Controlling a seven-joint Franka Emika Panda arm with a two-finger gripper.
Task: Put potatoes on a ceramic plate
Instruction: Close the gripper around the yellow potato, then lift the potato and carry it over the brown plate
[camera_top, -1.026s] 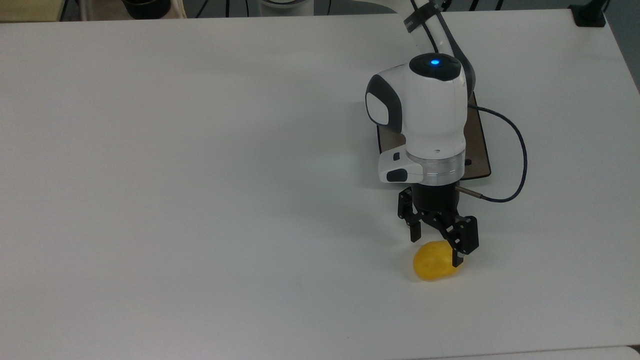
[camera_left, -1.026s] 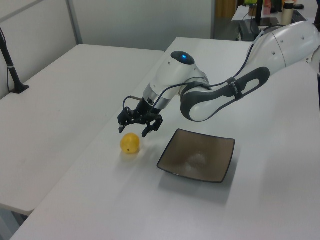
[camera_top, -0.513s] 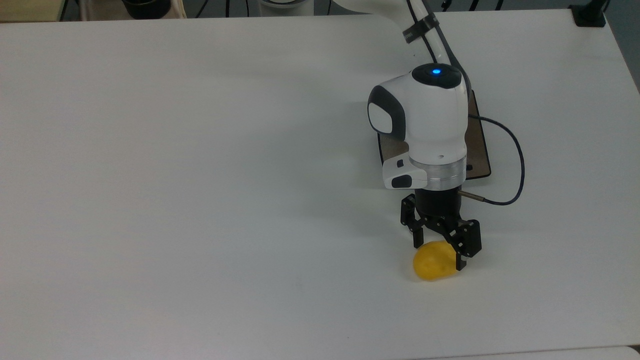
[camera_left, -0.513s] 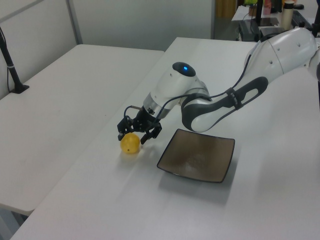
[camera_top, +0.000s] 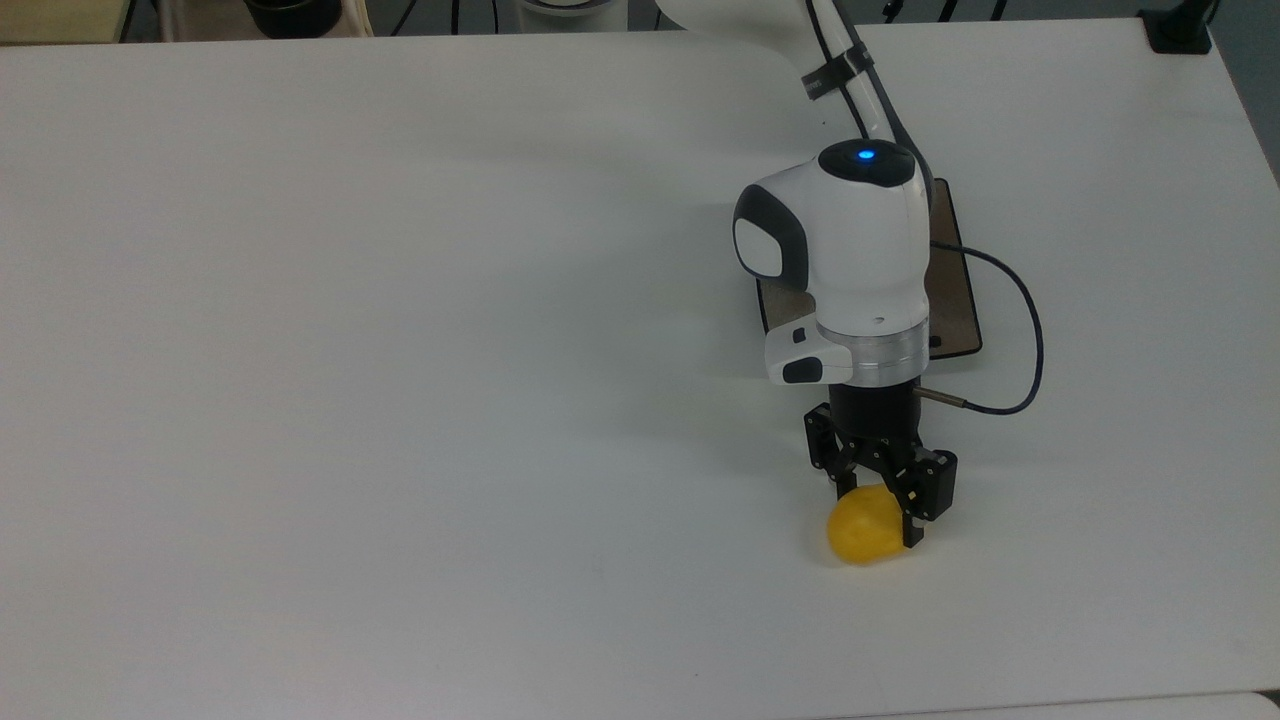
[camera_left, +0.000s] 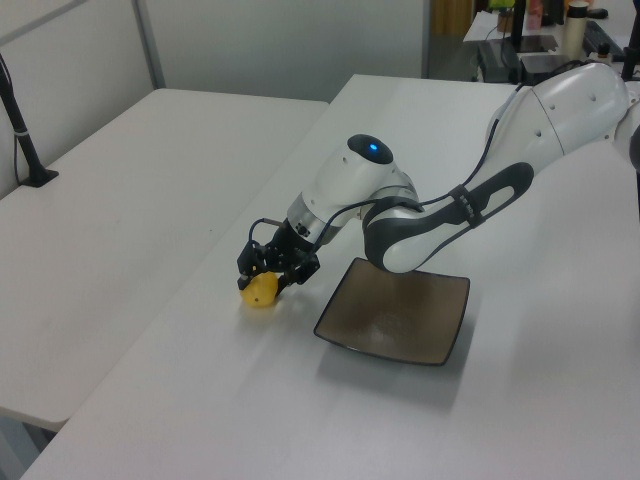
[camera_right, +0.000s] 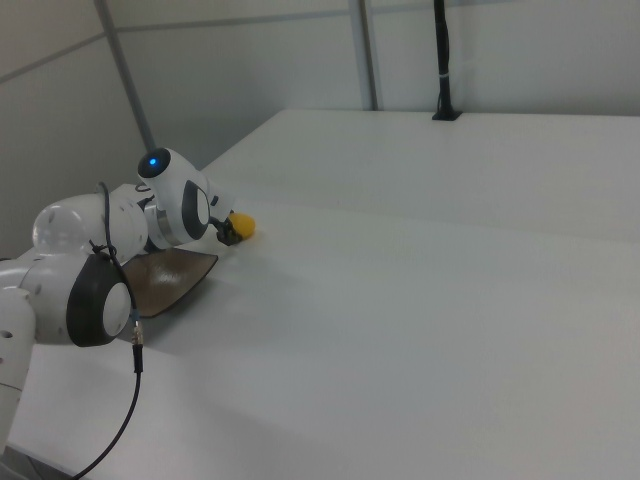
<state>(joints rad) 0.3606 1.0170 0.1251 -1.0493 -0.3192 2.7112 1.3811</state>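
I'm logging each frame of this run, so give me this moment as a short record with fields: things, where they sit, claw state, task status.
potato: yellow potato lying on the white table, off the plate
plate: square brown-grey ceramic plate, nothing on it, beside the potato at the left view's right
claw: claw lowered over the potato, fingers on either side of it and closed in on it
arm: white wrist above the plate's near edge in the top view
task status: potato not yet lifted or placed
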